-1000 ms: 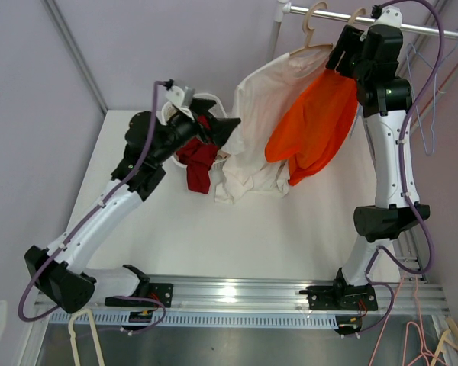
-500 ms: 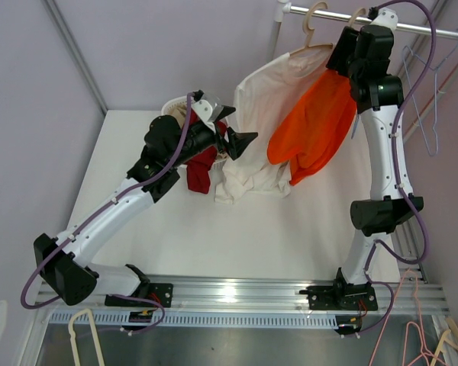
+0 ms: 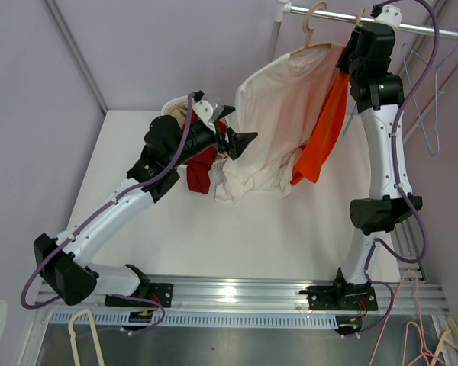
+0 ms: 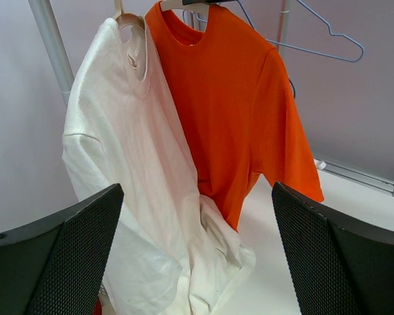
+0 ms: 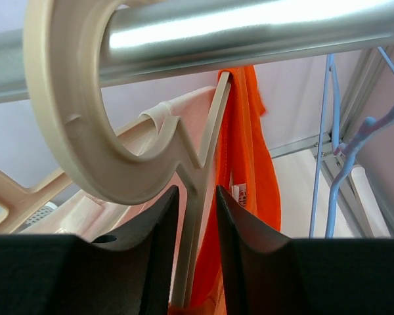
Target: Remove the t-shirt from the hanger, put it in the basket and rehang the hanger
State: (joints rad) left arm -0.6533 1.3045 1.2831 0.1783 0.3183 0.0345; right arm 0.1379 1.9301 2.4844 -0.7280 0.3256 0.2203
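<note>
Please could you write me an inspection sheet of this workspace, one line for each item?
Surface: white table, hem of white t-shirt resting on it.
Job's things: orange t-shirt on cream plastic hanger, hooked over steel rail.
Clutter: white t-shirt hanging alongside; dark red cloth; blue wire hangers.
Grippers: left gripper open, holding nothing; right gripper jaws closing on the hanger's neck.
Cables: purple cables along both arms.
Surroundings: lilac walls.

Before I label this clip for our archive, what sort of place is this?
Probably a robotics test bench: a clothes rail holds a white t-shirt and an orange t-shirt, above a white table edged by an aluminium track.
</note>
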